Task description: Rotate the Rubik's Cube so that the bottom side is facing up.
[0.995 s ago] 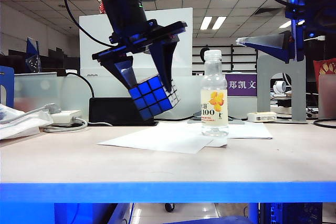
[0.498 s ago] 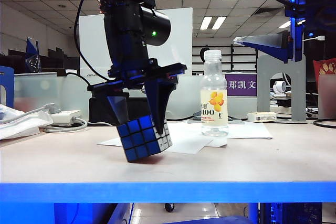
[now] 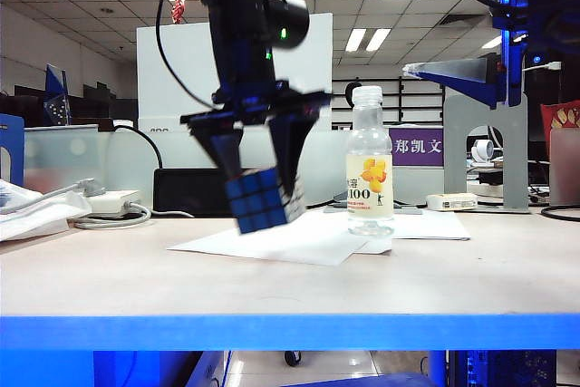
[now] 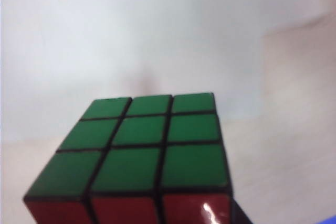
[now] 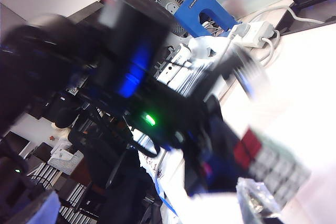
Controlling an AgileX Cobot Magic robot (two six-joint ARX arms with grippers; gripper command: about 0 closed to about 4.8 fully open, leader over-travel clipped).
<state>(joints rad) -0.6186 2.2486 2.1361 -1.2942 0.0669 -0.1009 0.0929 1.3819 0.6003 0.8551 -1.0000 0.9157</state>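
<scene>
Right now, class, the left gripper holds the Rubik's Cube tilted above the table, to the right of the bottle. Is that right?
Not quite. The exterior view shows the left gripper holding the Rubik's Cube tilted above the table, but left of the bottle, not right.

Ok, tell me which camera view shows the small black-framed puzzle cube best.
The exterior view: the small black-framed puzzle cube hangs whole and tilted above the table, clamped by the left gripper, blue face showing. The left wrist view crops it to a green face and red edge; the right wrist view shows it blurred.
</scene>
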